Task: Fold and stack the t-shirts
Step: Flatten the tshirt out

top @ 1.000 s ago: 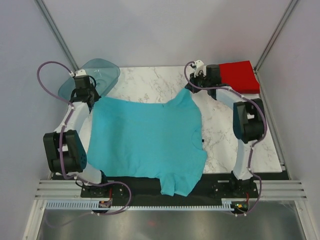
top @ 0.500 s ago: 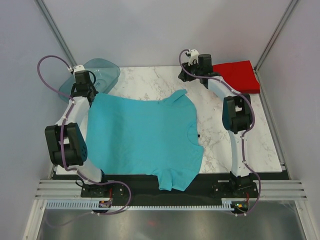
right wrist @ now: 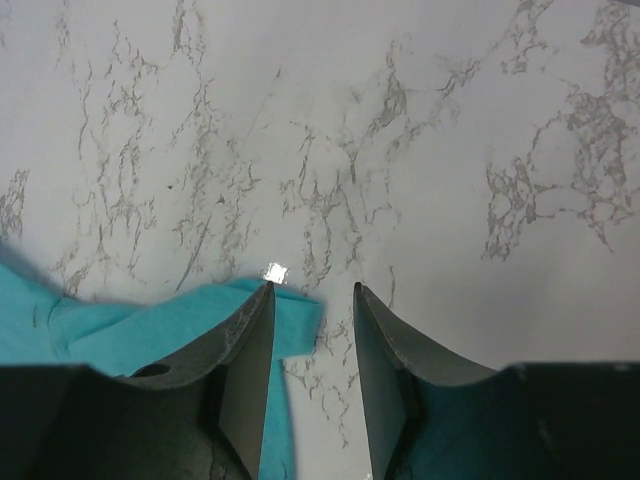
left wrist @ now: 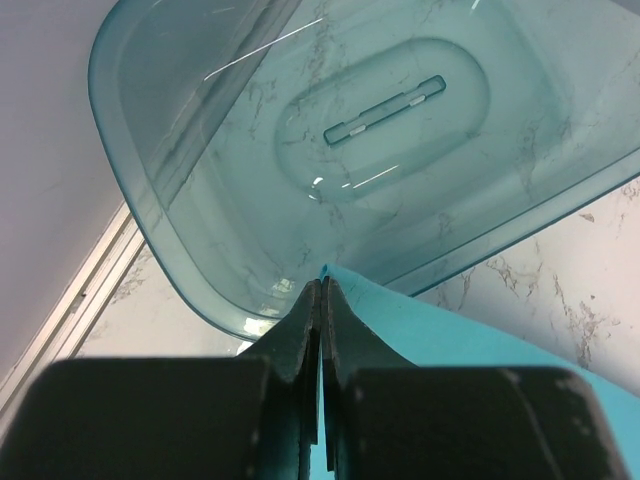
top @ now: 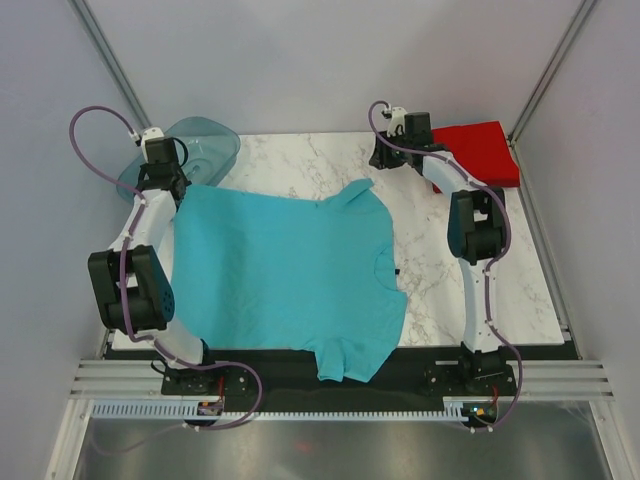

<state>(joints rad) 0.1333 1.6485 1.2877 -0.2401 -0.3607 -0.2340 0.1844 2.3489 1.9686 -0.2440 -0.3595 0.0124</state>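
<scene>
Marble table: teal tray beside turquoise t-shirt

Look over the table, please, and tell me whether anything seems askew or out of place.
The teal t-shirt lies skewed: its near sleeve spills off the marble onto the black front strip, and the corner pinched in the left gripper sits at the rim of the plastic tray. The folded red t-shirt looks tidy.
</scene>
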